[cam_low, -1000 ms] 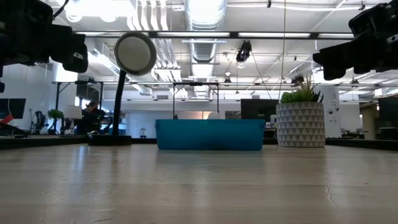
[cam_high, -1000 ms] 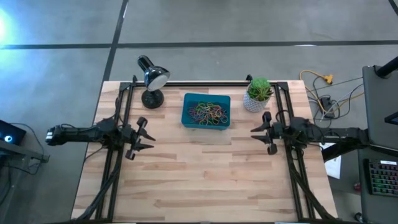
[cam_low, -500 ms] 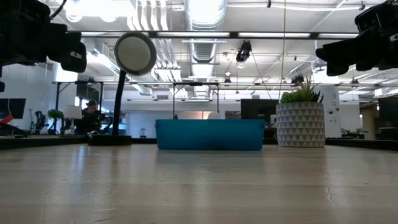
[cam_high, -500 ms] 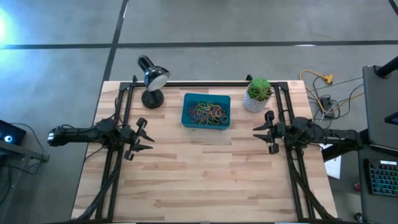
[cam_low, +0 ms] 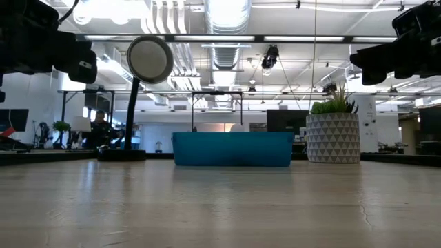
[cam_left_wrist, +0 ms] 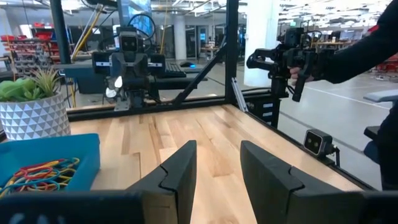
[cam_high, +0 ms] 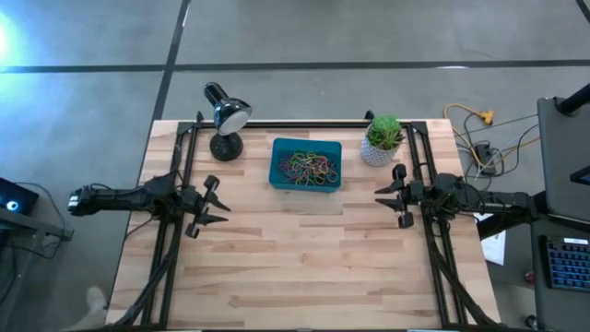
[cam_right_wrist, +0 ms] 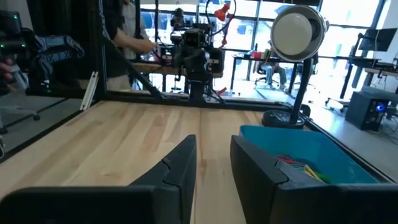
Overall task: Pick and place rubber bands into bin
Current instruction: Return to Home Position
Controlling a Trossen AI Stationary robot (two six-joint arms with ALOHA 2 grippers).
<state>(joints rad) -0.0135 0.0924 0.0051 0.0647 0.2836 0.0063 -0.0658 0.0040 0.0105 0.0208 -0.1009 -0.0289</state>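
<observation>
From above, you saw the bin (cam_high: 274,166) standing toward the far middle of the table (cam_high: 295,267), between the desk lamp (cam_high: 226,115) and the plant pot (cam_high: 380,148). The rubber bands (cam_high: 309,168) lay heaped inside it in mixed colours. You had the left gripper (cam_high: 219,201) over the table's left side and the right gripper (cam_high: 383,196) over its right side, each pointing inward and well apart from the bin.

At table height, you saw the bin's long wall (cam_low: 232,149) resting flat on the wood, with the lamp to one side and the pot to the other. Its wall hid the bands. Both grippers showed only as dark masses in the upper corners, clear of the surface.

Through the left wrist camera, you saw the two fingers (cam_left_wrist: 180,174) set apart with bare table showing in the gap, gripping nothing. A corner of the bin (cam_left_wrist: 74,146) with bands in it lay off to the side.

Through the right wrist camera, you saw the fingers (cam_right_wrist: 180,165) likewise parted and empty, with the bin (cam_right_wrist: 323,149) and lamp ahead to one side.
</observation>
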